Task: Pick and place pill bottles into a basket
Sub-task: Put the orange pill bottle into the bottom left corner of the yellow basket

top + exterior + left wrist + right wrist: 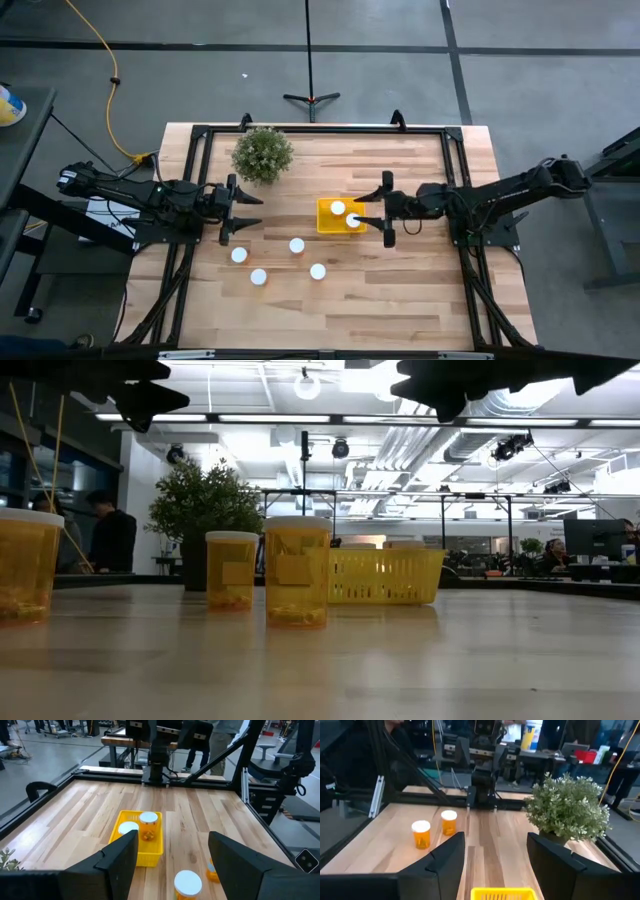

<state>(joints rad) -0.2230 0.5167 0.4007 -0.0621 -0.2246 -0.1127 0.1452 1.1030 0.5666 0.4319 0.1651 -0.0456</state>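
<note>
The yellow basket [328, 224] stands mid-table with two white-capped pill bottles [338, 208] upright inside; they also show in the left wrist view [148, 825]. Several more pill bottles [297, 245] stand on their bases on the table nearer the front edge, between the arms. My left gripper [252, 212] is open and empty, held above the table left of the basket. My right gripper [368, 210] is open and empty just right of the basket, whose rim shows between its fingers in the right wrist view [502, 893].
A bushy green potted plant [263, 154] stands behind and to the left of the basket. A black frame [190, 150] runs along the table's edges. In the low view the nearest bottles [297, 570] stand in front of the basket [385, 575].
</note>
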